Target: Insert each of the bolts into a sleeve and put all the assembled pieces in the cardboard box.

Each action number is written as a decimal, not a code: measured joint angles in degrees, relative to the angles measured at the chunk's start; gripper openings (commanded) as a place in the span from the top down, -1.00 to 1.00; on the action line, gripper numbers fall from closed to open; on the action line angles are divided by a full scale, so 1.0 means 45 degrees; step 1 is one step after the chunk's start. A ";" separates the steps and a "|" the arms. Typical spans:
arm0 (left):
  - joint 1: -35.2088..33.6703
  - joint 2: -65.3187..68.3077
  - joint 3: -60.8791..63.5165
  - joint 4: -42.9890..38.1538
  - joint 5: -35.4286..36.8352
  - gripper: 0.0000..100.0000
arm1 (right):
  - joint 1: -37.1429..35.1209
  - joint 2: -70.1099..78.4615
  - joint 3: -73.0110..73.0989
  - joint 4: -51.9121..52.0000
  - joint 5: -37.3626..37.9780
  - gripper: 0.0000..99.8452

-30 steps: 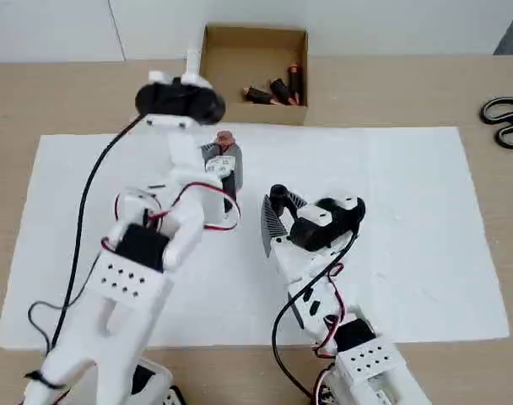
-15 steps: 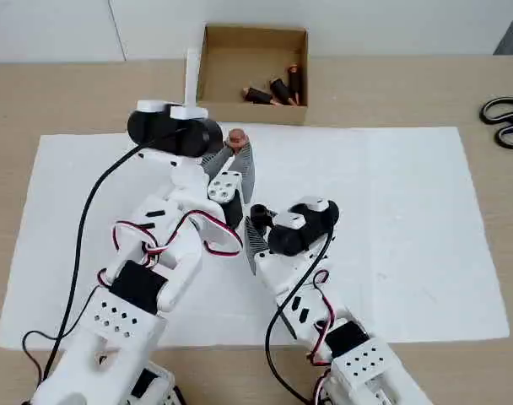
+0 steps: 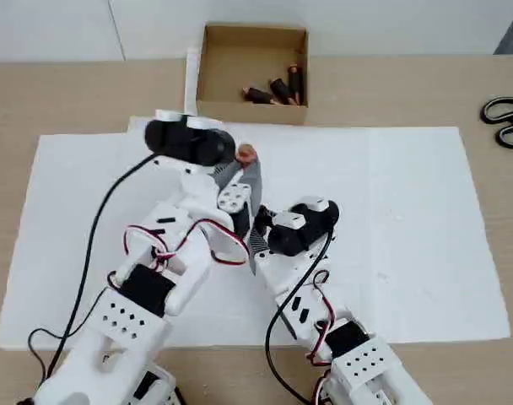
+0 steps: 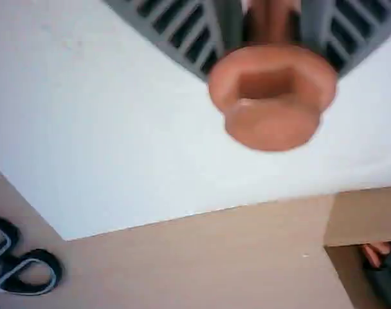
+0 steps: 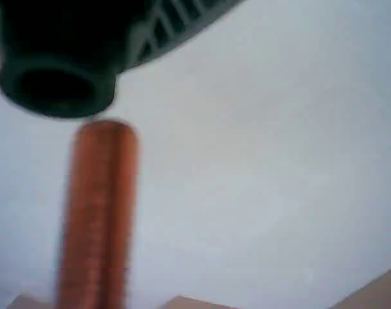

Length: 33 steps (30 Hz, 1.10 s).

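Note:
My left gripper (image 3: 242, 171) is shut on a copper-coloured bolt (image 3: 246, 153). In the left wrist view the bolt's head (image 4: 271, 96) shows between the grey fingers (image 4: 176, 29). My right gripper (image 3: 260, 224) is shut on a black sleeve (image 5: 57, 80), just in front of the left gripper near the sheet's middle. The bolt's threaded shaft (image 5: 99, 212) ends right at the sleeve's open mouth, slightly off its centre. The cardboard box (image 3: 213, 59) stands at the table's far edge with several assembled pieces (image 3: 275, 89) inside.
A white sheet (image 3: 408, 219) covers the table's middle. Black scissors (image 3: 505, 120) lie at the far right on the bare wood and also show in the left wrist view (image 4: 18, 270). The two arms nearly touch over the sheet's centre.
The left arm swung the bolt to the right and down until its shaft meets the sleeve. The right arm shifted left with the sleeve, then held still.

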 measured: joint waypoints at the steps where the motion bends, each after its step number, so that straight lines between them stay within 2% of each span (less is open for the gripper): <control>1: 0.0137 0.0000 0.0000 -0.0020 0.0000 0.99 | 0.0000 0.0000 0.0000 0.0000 0.0000 0.99; 16: 0.0215 -0.0098 0.1661 -0.2110 -0.0469 0.99 | -0.0020 0.0020 0.0000 0.0020 0.0000 0.99; 33: 0.0234 -0.0078 0.1797 -0.1875 -0.0488 0.99 | -0.0039 0.0020 0.0000 0.0020 0.0000 0.99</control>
